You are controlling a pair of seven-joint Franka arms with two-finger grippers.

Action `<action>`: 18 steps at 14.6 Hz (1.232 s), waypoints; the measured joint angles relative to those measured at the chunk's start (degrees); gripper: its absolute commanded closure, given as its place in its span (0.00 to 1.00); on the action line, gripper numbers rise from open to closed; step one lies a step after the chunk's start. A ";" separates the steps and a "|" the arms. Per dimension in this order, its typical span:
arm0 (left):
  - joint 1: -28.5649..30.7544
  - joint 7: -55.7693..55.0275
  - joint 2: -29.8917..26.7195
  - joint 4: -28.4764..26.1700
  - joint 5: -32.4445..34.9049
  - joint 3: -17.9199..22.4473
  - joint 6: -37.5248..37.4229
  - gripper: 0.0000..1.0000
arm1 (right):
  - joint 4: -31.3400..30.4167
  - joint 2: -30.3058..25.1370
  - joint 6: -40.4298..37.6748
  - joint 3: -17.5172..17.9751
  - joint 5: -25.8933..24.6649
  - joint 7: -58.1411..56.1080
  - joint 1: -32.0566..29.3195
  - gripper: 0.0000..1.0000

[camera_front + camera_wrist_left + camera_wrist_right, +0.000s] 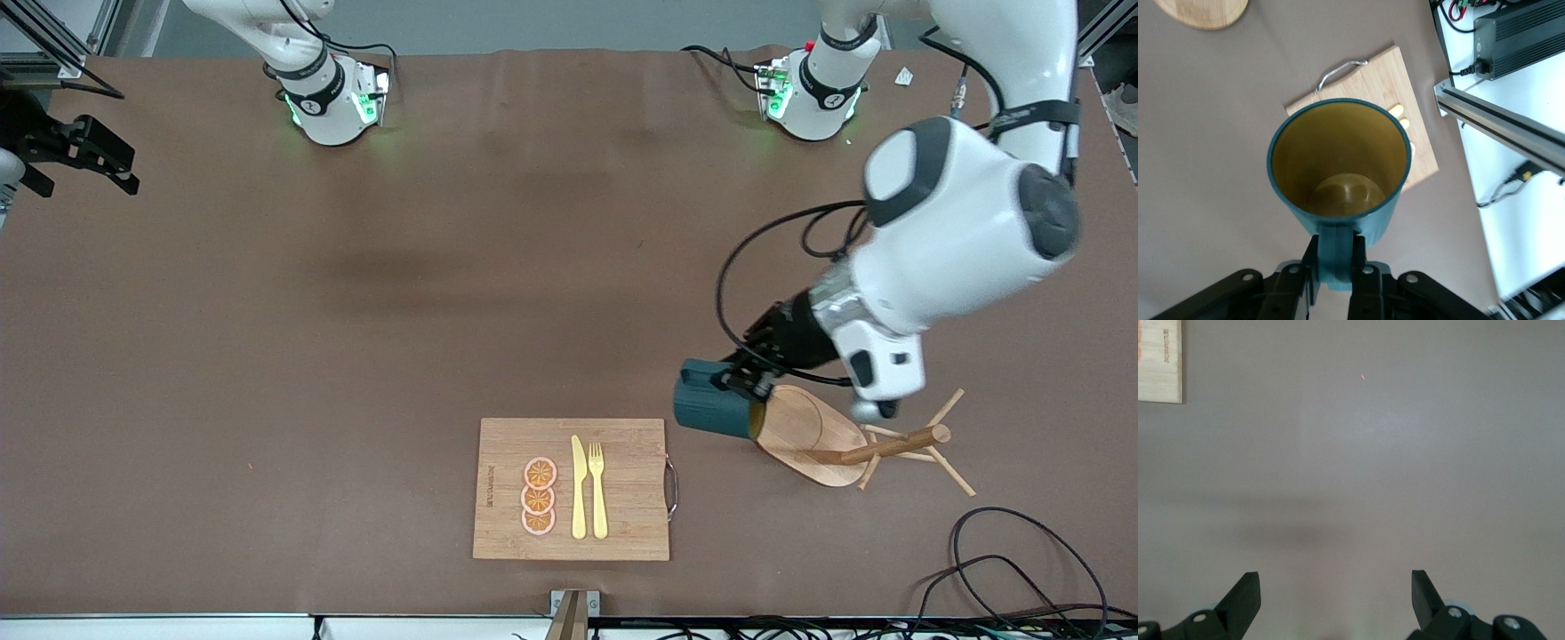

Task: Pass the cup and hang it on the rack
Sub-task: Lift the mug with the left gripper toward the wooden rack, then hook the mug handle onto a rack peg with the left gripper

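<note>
- Gripping the cup by its small loop handle, the left gripper has its fingers pinched tight on it, up in the air over the table just beside the rack.
- And look at the left wrist view: the cup fills the frame, mustard-yellow inside on show, teal handle clamped between the black fingers.
- The cup lies tipped on its side in the grip, its mouth turned toward the rack's oval base, its teal body over bare brown table.
- The rack itself stands upright, post and thin pegs rising above its base.
- Beside the cup, toward the right arm's end, sits a cutting board with three orange slices, a yellow knife and fork.
- Over at the right arm's end the right gripper waits, fingers spread wide with nothing between them, bare table below.
</note>
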 measured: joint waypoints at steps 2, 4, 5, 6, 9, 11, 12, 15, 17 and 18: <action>3.31 0.72 -0.06 -0.03 -5.68 0.03 -1.79 0.99 | 0.00 0.12 -0.62 0.01 0.00 0.00 0.02 0.00; 7.52 0.96 -0.08 -0.10 -11.96 0.06 -4.49 0.99 | 0.00 0.47 -0.63 -0.01 0.00 0.00 0.04 0.00; 9.77 1.61 -0.07 -0.29 -15.67 0.09 -6.16 0.99 | 0.00 0.67 -0.63 0.00 0.00 0.00 0.04 0.00; 11.99 2.94 -0.04 -0.59 -19.46 0.11 -7.88 0.99 | 0.01 0.86 -0.63 0.01 0.00 0.00 0.08 0.00; 17.10 6.83 0.63 -1.85 -26.63 0.16 -12.71 1.00 | 0.02 1.23 -0.59 0.03 0.03 0.02 0.33 0.00; 18.69 7.29 1.85 -2.42 -29.99 0.16 -14.07 1.00 | 0.03 1.26 -0.51 -0.02 1.37 0.07 0.35 0.00; 19.37 8.09 2.82 -2.61 -31.87 0.16 -15.04 1.00 | 0.03 1.26 -0.51 -0.07 2.31 0.10 0.34 0.00; 21.56 11.76 6.03 -2.70 -34.90 0.16 -18.55 1.00 | 0.03 1.40 -0.26 -0.25 4.40 0.11 0.34 0.00; 22.52 14.36 7.31 -2.71 -35.05 0.16 -20.05 1.00 | 0.03 1.59 -0.24 -0.39 5.02 0.10 0.32 0.00; 22.72 15.08 7.67 -2.71 -35.05 0.16 -20.23 1.00 | 0.03 1.66 -0.25 -0.44 5.16 0.07 0.32 0.00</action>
